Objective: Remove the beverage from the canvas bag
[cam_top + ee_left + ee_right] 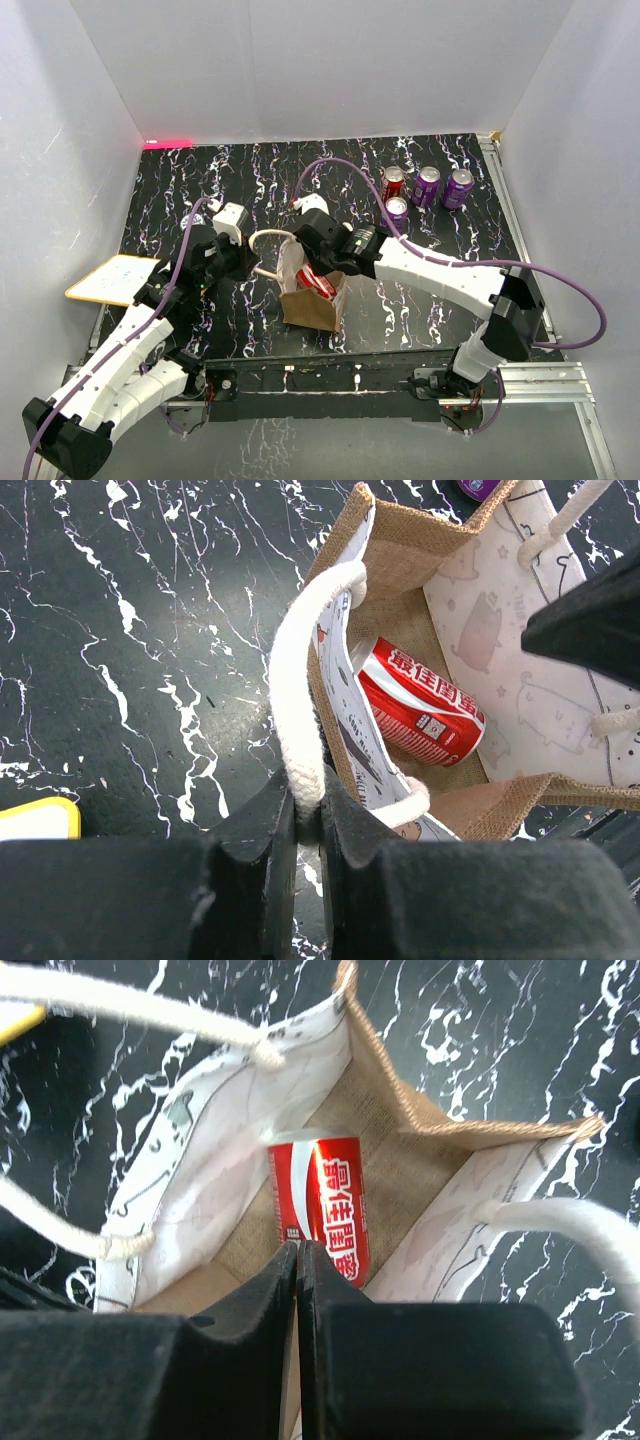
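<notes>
Right gripper (298, 1250): black fingers pressed together, nothing between them, poised above red soda can (325, 1205) lying inside upright tan canvas bag (312, 310), table centre. Left gripper (308, 815): clenched on cream rope handle (300, 680), bag's left side. Far right: four standing cans (427, 186).

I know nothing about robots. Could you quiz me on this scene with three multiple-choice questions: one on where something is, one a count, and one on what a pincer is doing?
1. Where does the red can on its side lie?
A) on a white board
B) inside the canvas bag
C) in a drawer

2. How many purple cans stand outside the bag?
A) one
B) five
C) three

3. The left pincer is:
A) shut on the bag's white handle
B) wide open
C) shut on a can

Answers: B, both wrist views show it on the bag's floor; C, three stand at the far right; A, the rope handle is pinched in it.
</notes>
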